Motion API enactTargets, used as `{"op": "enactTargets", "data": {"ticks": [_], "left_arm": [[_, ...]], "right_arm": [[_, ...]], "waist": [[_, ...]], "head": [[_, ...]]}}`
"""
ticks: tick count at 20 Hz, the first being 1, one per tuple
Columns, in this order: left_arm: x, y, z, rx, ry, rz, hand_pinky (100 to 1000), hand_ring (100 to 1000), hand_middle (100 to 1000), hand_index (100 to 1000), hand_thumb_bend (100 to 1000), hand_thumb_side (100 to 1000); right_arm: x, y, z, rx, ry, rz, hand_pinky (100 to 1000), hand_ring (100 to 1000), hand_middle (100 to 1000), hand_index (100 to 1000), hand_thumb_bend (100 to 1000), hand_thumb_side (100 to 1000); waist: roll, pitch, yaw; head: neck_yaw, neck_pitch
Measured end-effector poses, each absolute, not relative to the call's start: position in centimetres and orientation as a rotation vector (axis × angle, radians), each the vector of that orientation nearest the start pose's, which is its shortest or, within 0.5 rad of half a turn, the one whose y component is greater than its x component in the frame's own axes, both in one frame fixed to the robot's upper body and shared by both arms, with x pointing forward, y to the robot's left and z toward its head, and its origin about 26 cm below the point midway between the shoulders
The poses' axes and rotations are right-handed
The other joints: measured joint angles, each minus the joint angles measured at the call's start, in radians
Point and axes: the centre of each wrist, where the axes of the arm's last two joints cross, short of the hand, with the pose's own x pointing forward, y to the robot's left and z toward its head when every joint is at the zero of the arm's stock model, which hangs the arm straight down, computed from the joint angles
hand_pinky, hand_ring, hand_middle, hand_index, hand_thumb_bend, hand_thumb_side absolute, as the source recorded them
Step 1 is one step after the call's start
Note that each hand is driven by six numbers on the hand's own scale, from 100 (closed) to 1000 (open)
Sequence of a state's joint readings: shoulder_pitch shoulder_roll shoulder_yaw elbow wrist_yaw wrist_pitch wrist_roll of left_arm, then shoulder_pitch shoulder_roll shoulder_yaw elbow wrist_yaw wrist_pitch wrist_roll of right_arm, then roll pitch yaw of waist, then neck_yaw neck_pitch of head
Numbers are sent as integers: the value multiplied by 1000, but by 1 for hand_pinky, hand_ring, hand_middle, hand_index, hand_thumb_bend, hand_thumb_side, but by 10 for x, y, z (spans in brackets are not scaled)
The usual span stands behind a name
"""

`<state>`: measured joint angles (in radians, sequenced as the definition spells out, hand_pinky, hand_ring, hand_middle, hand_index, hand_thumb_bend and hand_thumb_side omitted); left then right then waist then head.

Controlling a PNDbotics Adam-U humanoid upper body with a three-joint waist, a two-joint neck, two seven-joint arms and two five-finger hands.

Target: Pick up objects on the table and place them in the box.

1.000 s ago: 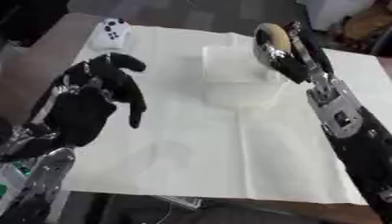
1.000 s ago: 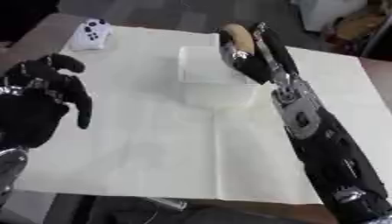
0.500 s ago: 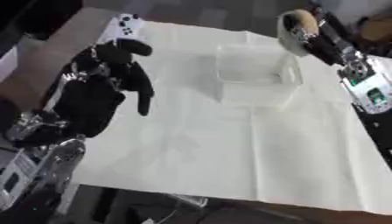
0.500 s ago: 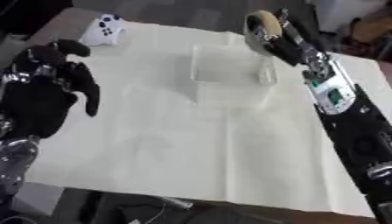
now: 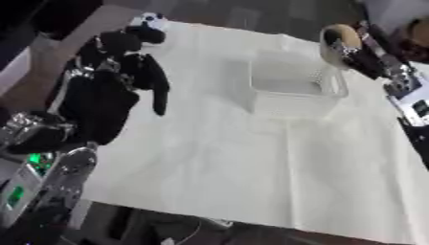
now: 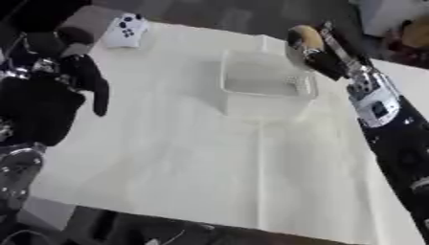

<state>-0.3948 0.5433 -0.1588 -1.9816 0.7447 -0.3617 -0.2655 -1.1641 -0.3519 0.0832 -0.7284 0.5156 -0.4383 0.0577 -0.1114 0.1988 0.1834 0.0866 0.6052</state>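
At far left, black left hand (image 5: 100,95) raised above the near-left part of the counter (image 5: 218,172), palm toward the camera, fingers (image 5: 157,91) relaxed and hanging slightly bent, holding nothing. Beyond it, at the far-left corner of the white-covered counter, a white game controller (image 6: 124,29) with dark buttons, lying flat and well apart from everything else; partly hidden behind the fingertips in the left eye view, clear in the right eye view. Toward the middle and far side, a clear plastic box (image 6: 261,85), open-topped, standing upright on the white cloth; nothing seen inside. At right, the black-and-silver right arm entering from the lower right edge and stretching up toward the far side. At its end, right hand (image 6: 325,56) held above the far-right corner of the box, fingers curled around a rounded tan object (image 6: 303,42), oval in outline, kind not clear. Object raised in the air, just over the rim of the box, not touching the counter.
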Motion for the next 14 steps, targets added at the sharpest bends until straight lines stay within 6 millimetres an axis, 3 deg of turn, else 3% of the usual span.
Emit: {"op": "enactTargets", "data": {"ticks": [4, 9, 14], "left_arm": [[307, 245, 231, -852, -2459, -541, 339, 559, 765, 756, 670, 767], [308, 241, 238, -889, -2470, -542, 340, 558, 765, 756, 685, 766], [309, 239, 243, -911, -2469, -552, 341, 559, 765, 756, 689, 760]], "right_arm": [[510, -239, 238, -607, -2135, 1013, 100, 100, 100, 302, 216, 953], [511, -236, 236, -702, -2154, 977, 100, 100, 100, 308, 196, 972], [512, -234, 230, -787, -2147, 969, 100, 100, 100, 311, 195, 981]], "waist": [[-7, 7, 16], [-13, 16, 31], [-17, 21, 41]], "head": [[-2, -24], [-58, -81], [-92, -118]]}}
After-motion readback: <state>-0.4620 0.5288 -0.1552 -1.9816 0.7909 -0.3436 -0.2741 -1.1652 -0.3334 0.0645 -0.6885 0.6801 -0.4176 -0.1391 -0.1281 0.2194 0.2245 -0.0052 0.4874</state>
